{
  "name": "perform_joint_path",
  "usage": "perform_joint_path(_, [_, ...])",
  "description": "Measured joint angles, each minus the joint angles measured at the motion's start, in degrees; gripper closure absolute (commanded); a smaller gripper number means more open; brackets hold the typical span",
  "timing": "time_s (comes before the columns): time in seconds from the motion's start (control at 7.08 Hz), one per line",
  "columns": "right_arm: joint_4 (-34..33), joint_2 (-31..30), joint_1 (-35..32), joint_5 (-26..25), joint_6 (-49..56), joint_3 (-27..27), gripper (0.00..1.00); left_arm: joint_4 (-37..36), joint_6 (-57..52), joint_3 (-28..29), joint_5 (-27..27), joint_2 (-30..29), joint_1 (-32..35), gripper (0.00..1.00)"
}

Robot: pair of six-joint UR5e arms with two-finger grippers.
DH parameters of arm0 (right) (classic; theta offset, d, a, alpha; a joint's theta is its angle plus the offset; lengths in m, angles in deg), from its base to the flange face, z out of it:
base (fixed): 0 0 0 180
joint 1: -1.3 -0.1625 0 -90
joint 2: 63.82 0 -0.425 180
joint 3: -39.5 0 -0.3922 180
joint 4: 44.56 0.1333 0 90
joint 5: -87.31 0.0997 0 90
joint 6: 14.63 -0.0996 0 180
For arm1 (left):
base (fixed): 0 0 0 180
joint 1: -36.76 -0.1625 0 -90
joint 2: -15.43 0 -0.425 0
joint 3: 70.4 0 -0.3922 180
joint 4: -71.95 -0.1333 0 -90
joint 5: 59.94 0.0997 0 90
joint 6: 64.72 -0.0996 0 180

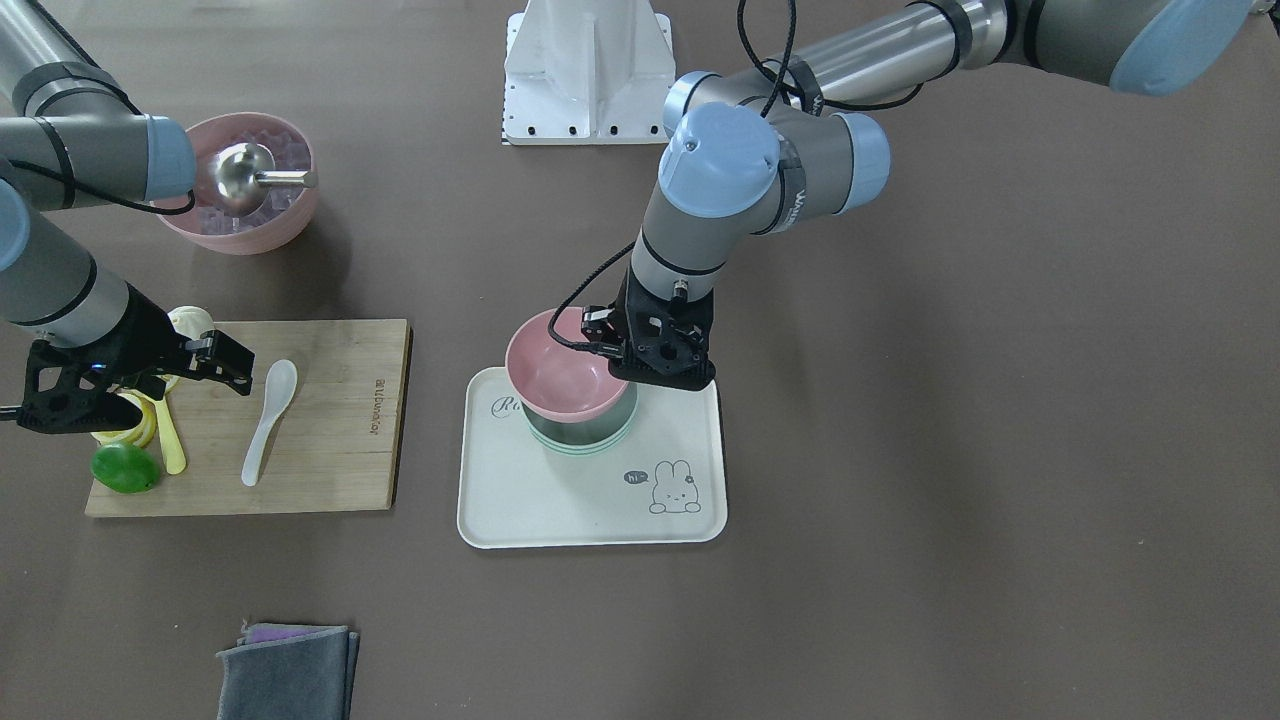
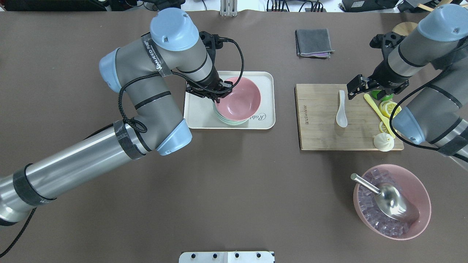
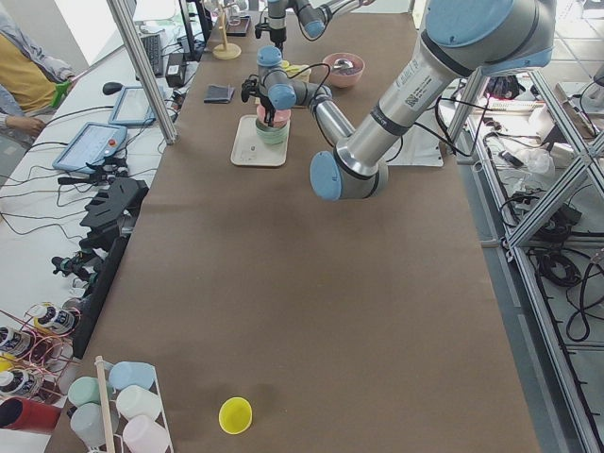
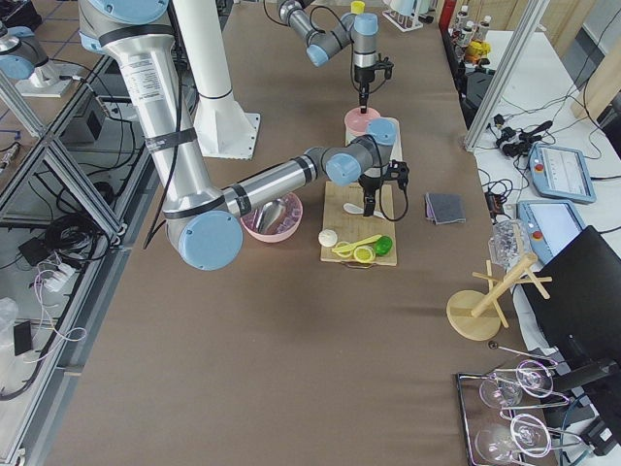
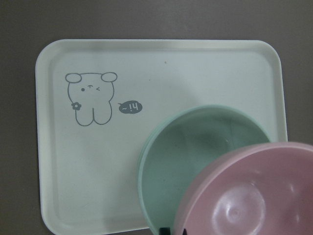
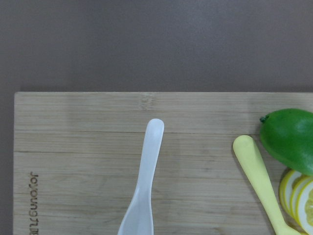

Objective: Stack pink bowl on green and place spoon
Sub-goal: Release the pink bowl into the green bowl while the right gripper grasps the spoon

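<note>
Nearly stacked: my left hand (image 2: 219, 95) pinches the pink bowl (image 2: 241, 98), tilted over the green bowl (image 5: 195, 156). The spoon (image 2: 342, 109) lies untouched at 3 o'clock overhead; my right hand is empty, but I cannot tell whether it is open.

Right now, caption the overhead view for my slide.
Left gripper holds pink bowl tilted over green bowl on tray; white spoon lies on cutting board.

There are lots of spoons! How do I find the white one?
Look at the wooden cutting board. The white spoon lies alone on its middle. Its neighbour, the yellow spoon, lies by the lemon slices.
</note>
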Motion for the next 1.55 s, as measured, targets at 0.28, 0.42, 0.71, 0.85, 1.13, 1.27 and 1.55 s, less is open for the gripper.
perform_joint_path(0.28, [1.2,1.5,1.1,-0.6,-1.6,3.2,0.04,-0.8,2.2,0.2,2.9,0.0,0.9,0.03])
perform_joint_path(0.42, [3.0,2.7,1.9,-1.1,-3.3,5.7,0.13,-1.0,2.6,0.1,3.3,0.0,1.2,0.03])
perform_joint_path(0.71, [5.6,4.0,2.7,-1.9,-4.5,8.9,0.14,-1.0,2.9,0.1,3.6,0.6,1.3,0.03])
perform_joint_path(0.85, [6.0,4.5,3.1,-2.3,-4.6,9.9,0.15,-1.0,2.9,0.1,3.8,0.9,1.3,0.03])
perform_joint_path(1.13, [6.1,5.1,3.7,-3.0,-4.9,10.8,0.64,-1.0,2.8,0.3,3.9,1.5,1.4,0.03])
perform_joint_path(1.27, [6.1,5.3,3.7,-3.1,-5.0,11.0,0.66,-1.0,2.7,0.3,4.0,1.6,1.4,0.03])
perform_joint_path(1.55, [6.1,6.5,3.9,-3.1,-5.8,12.1,1.00,-1.0,2.7,0.3,4.1,1.8,1.6,0.03])
